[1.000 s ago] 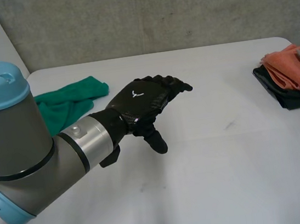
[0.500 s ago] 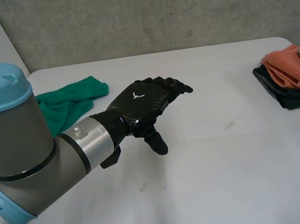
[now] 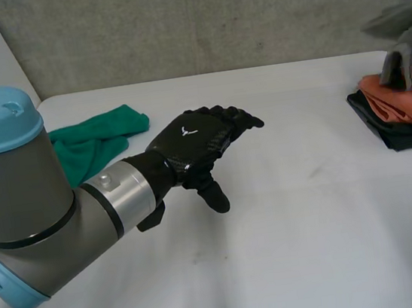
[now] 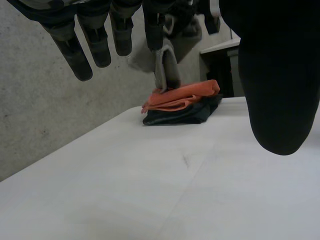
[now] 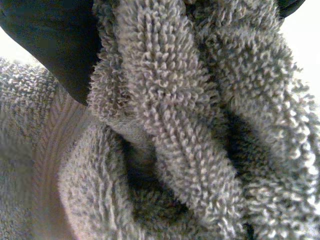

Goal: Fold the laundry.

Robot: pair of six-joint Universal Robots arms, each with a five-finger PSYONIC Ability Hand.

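Grey towel hangs with its long axis vertical, bunched in the right hand's grip, lower end at the orange cloth. Left hand hovers over the table, fingers straight, holding nothing. Towel lies well beyond its fingertips, so right is nearer.

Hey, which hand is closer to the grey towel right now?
Right. The right hand grips the grey towel, bunched against its palm and held up above the folded stack. The left hand is open over the table's middle, far from it.
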